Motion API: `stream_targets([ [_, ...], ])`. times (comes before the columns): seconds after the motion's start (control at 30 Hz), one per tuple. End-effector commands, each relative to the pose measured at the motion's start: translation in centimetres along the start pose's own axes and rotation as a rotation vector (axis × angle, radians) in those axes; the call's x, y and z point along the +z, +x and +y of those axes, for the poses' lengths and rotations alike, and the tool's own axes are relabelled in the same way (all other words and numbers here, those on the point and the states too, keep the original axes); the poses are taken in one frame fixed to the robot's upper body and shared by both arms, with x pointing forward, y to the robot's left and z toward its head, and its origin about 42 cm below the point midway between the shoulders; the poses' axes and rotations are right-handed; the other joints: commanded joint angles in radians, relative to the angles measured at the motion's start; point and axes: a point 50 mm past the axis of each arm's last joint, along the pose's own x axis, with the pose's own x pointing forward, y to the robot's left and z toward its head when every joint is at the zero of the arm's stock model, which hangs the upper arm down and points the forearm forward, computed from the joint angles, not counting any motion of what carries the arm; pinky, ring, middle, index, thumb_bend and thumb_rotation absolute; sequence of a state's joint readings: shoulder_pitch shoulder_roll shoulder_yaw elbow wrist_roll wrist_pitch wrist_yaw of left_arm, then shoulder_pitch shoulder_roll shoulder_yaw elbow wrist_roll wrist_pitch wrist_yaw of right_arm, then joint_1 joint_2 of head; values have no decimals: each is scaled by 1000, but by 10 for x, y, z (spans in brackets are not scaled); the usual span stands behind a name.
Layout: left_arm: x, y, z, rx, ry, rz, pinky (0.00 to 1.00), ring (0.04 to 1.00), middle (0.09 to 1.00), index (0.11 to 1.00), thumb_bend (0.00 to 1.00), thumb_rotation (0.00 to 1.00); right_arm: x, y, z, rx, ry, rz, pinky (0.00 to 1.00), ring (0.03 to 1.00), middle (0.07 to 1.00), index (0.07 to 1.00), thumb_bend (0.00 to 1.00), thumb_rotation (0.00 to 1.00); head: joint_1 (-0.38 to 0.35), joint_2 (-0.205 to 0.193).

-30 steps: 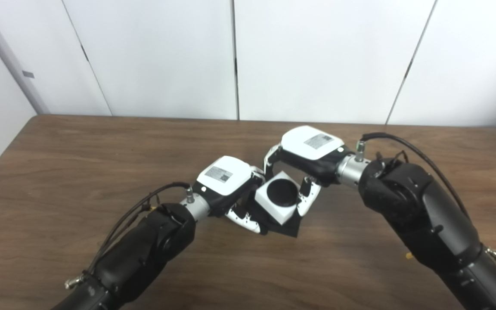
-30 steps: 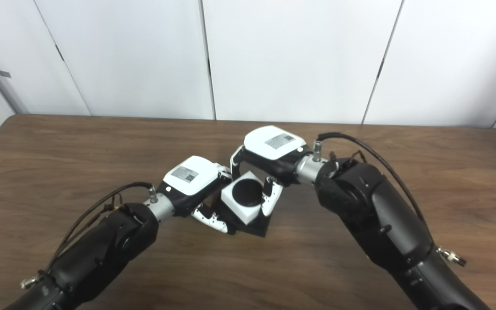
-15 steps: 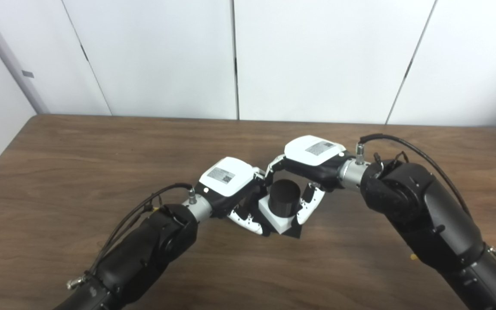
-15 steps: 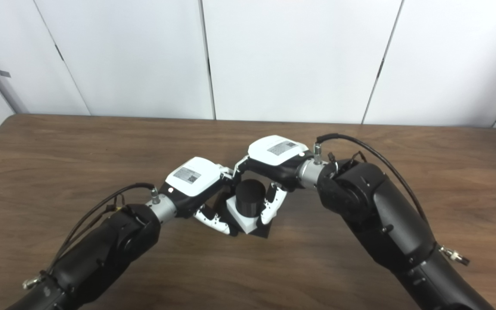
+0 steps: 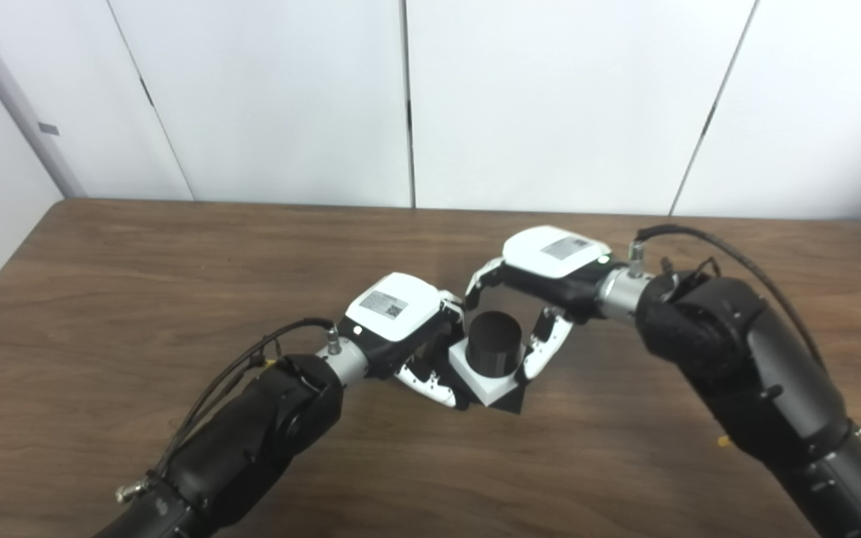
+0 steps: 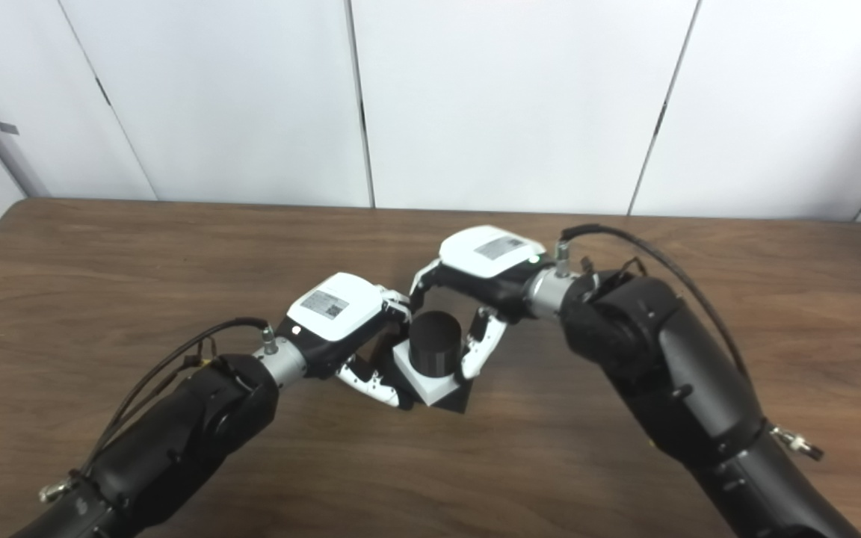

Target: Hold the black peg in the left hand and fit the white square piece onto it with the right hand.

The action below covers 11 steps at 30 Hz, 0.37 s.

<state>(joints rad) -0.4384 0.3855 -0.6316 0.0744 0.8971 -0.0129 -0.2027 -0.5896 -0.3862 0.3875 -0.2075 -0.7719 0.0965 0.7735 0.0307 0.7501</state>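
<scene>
The black peg (image 5: pixel 495 350) stands upright on its black square base (image 5: pixel 509 404) at the table's middle. The white square piece (image 5: pixel 484 382) sits low around the peg, resting on the base, and the peg's top sticks out well above it. My left hand (image 5: pixel 397 312) is shut on the peg's base from the left, its fingers (image 5: pixel 424 385) curled under the white piece's near left edge. My right hand (image 5: pixel 544 275) arches over the peg from the right with its fingers spread. Its thumb (image 5: pixel 541 351) hangs beside the white piece's right corner.
The brown wooden table (image 5: pixel 139 299) runs to a white panelled wall at the back. Both black forearms (image 6: pixel 662 373) come in low over the table's front half. Cables loop off both wrists.
The white piece slid down the peg from its top to the base. My right hand then loosened, rose a little and drew back to the right. The left hand stayed put.
</scene>
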Motion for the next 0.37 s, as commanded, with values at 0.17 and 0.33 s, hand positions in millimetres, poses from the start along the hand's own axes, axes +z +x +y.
stream_targets([
  [0.17, 1, -12, -43, -192, 28, 0, 772, 795, 810, 493, 521, 78, -20, -27, -47, -205, 14, 62, 710, 794, 805, 697, 817, 163, -2, -2],
  [0.33, 0, -15, -44, -187, 24, -4, 771, 788, 805, 493, 522, 77, -42, -41, -47, -270, 74, 121, 668, 781, 796, 694, 804, 131, -11, -2],
])
